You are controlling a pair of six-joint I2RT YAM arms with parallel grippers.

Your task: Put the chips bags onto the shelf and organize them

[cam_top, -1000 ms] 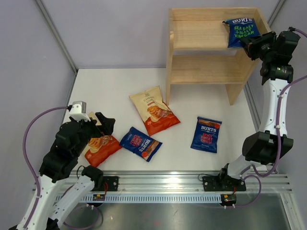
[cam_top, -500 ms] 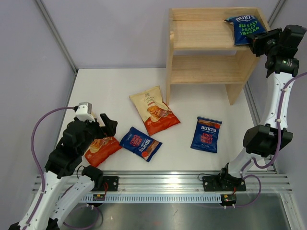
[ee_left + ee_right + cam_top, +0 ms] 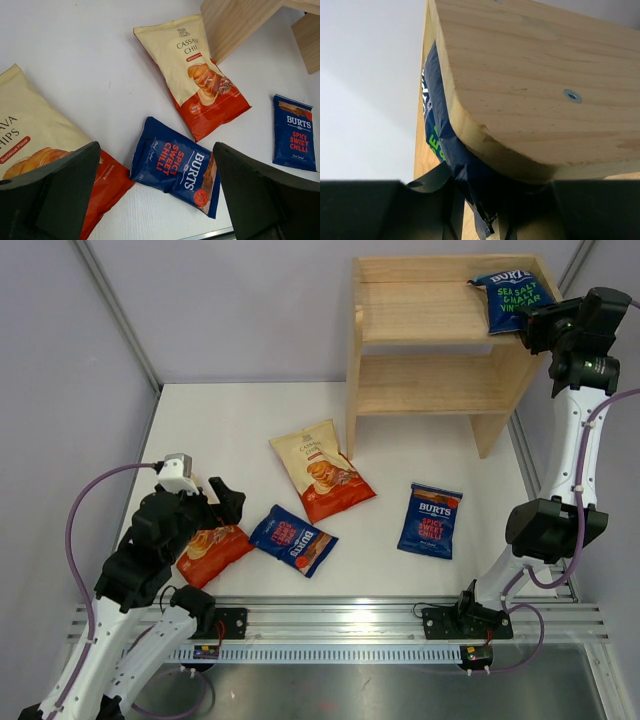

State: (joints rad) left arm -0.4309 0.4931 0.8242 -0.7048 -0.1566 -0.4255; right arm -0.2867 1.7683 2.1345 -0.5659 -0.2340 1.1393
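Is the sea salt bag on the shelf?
Yes: the bag rests on the shelf's top tier, right end, one edge at the right gripper.

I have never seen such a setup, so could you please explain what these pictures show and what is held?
Two robot arms stand at the near edge of a table, each with a two-finger gripper. The wide picture is from a fixed camera above; the other two from wrist cameras. On it lie four chips bags: the middle cassava bag, the near cassava bag, and two Spicy Sweet Chilli bags. The right gripper pinches a fifth, the sea salt bag, on the top tier of the shelf. The left gripper hangs open, holding nothing.
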